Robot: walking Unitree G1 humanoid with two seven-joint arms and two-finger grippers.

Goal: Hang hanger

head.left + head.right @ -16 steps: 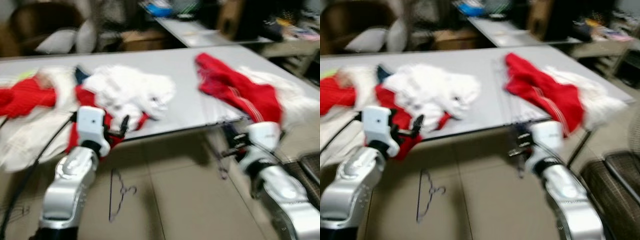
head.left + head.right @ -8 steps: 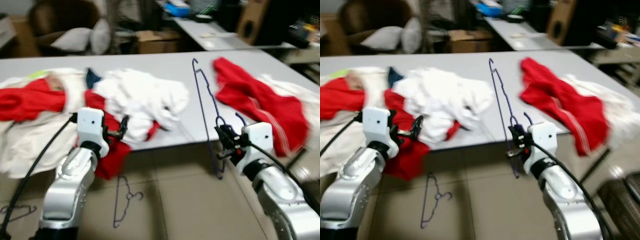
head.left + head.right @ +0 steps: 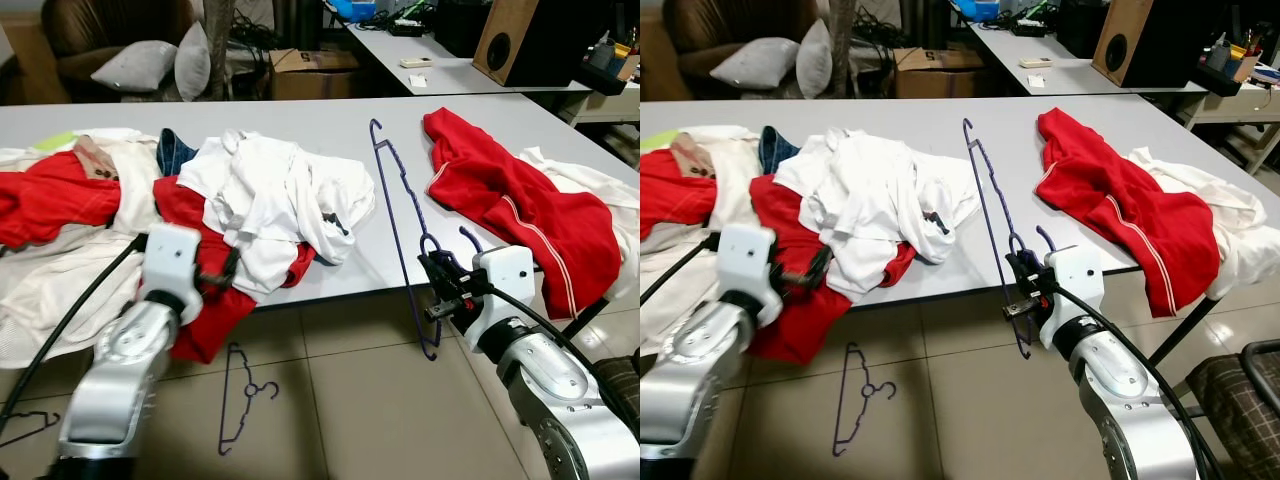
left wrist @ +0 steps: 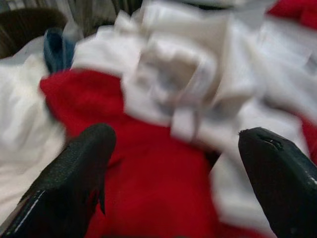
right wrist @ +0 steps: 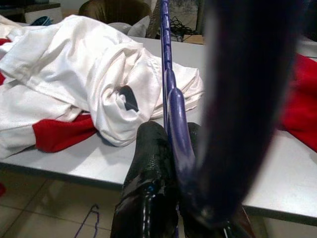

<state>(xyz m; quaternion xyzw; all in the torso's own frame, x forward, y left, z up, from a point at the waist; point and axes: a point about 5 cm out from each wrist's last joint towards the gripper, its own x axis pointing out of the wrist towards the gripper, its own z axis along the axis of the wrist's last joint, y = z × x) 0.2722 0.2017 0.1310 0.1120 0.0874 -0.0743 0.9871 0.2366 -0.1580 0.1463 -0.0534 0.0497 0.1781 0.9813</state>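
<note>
While nothing is hung anywhere yet, the pickup part looks sorted: the right gripper (image 3: 437,285) has its two black fingers pinched together on the purple hanger (image 3: 398,222), down near the hook end, at about 4 o'clock in the left eye view. From the grip the hanger's frame leans up and away over the grey table (image 3: 330,115) toward 12 o'clock, with its far corner above the tabletop and its low end hanging past the table edge over the tiled floor (image 3: 350,400). In the right wrist view you can see the fingers (image 5: 148,163) squeezed right against the purple wire, so I'd call that a solid hold.

The left gripper (image 4: 173,163) has its fingers spread wide apart with nothing between them, hovering at the table edge around 8 o'clock, pointed at the pile of white clothes (image 3: 275,195) and the red garment (image 3: 205,300) drooping off the edge.

There's a second hanger (image 3: 245,400) lying flat on the floor at about 7 o'clock, untouched. Another red top (image 3: 510,205) is spread on the table at 2 o'clock.

So my read: grasp done, actual hanging all still to do. I can't spot a rail or rack in these shots, so the robot probably has to carry the hanger somewhere first.
</note>
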